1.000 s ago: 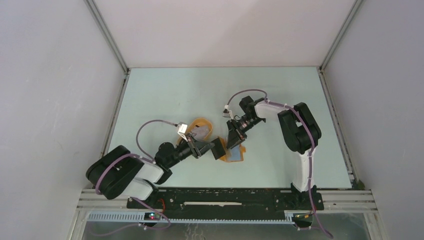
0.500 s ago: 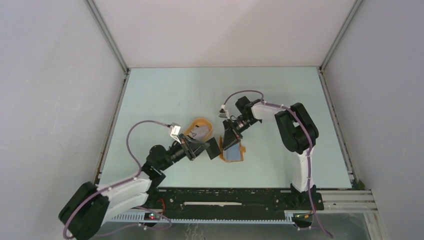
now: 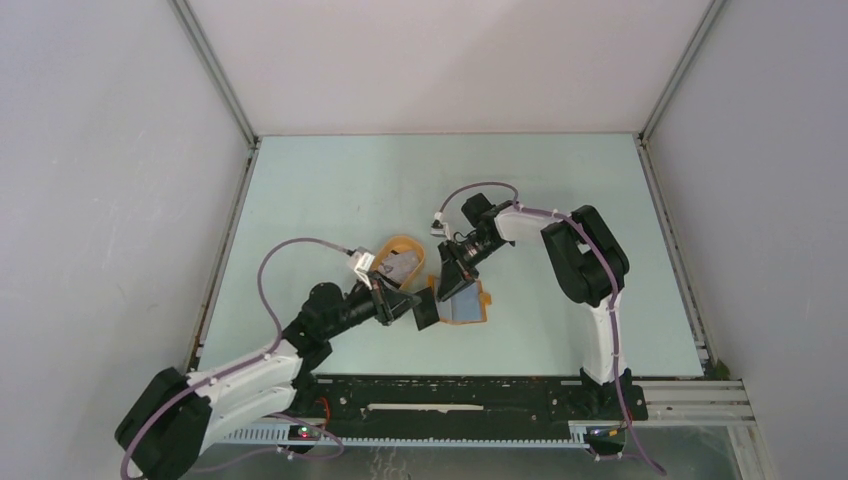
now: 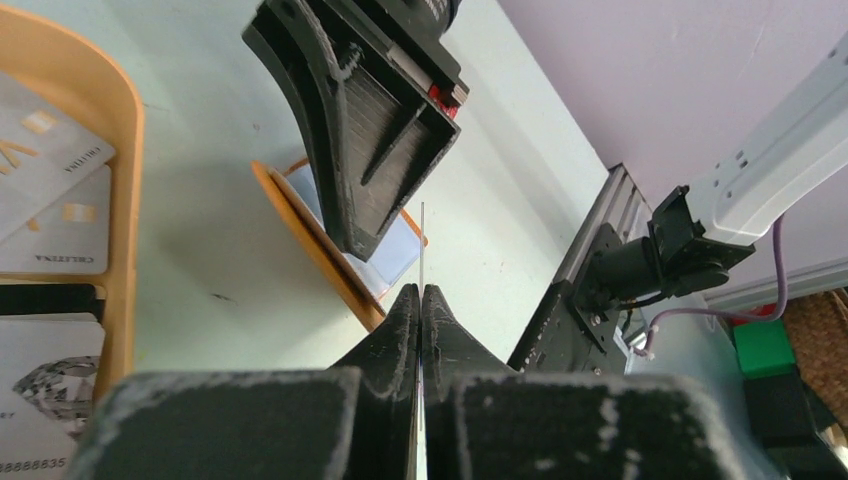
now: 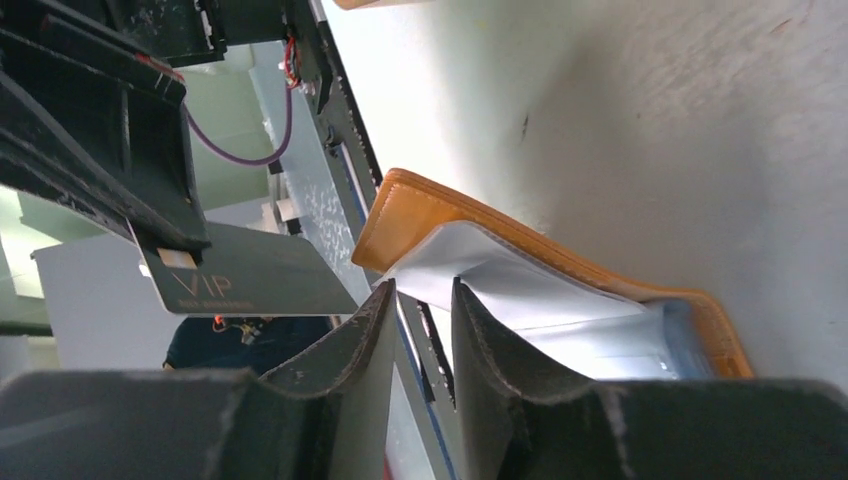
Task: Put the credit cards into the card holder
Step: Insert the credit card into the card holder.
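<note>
The card holder (image 3: 470, 311) is an orange-tan wallet lying open on the table, its blue-grey lining up. It also shows in the left wrist view (image 4: 322, 252) and the right wrist view (image 5: 432, 206). My left gripper (image 3: 427, 308) is shut on a credit card (image 4: 422, 235), seen edge-on, just left of the wallet. The same card, marked VIP, shows in the right wrist view (image 5: 250, 281). My right gripper (image 3: 452, 284) hangs over the wallet's far left edge, jaws slightly apart (image 5: 420, 287), nothing between them, one finger against the lining. More credit cards (image 4: 50, 200) lie in the tray.
An oval orange tray (image 3: 400, 241) with several pale cards stands just behind my left gripper; its rim shows in the left wrist view (image 4: 127, 150). My right gripper (image 4: 370, 120) is close to the right of the left one. The table's near rail (image 4: 590, 300) lies on my side of them.
My left gripper has moved with the card away from the tray, slightly nearer, beside the wallet. My right gripper has shifted slightly left over the wallet.
</note>
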Controlling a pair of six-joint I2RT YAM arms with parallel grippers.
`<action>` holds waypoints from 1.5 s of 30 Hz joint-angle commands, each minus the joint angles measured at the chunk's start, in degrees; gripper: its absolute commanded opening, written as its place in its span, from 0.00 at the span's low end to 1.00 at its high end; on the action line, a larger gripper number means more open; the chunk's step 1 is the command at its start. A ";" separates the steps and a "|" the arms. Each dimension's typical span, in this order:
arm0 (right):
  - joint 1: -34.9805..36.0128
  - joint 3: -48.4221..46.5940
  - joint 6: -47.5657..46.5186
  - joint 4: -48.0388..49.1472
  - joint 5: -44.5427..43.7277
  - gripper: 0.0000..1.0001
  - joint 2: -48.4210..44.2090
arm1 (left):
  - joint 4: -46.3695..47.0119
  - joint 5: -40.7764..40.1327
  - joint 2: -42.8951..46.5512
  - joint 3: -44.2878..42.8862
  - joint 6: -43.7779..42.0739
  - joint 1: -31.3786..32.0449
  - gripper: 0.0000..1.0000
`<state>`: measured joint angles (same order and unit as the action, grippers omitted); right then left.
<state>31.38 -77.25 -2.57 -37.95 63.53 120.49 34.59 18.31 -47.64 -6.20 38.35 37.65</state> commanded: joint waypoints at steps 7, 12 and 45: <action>0.10 -2.16 1.43 1.04 -5.36 0.18 0.85 | 8.34 3.60 -16.23 -8.70 -1.99 2.29 0.00; -0.29 -2.12 1.96 1.40 -7.46 0.14 0.94 | 12.89 1.67 -22.37 -8.79 -1.53 2.29 0.00; -0.25 -4.23 -1.38 0.61 -18.23 0.10 -0.92 | 33.55 1.34 -42.91 -9.56 7.54 -3.76 0.00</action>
<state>31.22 -79.35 -2.28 -37.08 46.15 120.77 60.90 18.79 -87.24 -12.71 43.86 35.27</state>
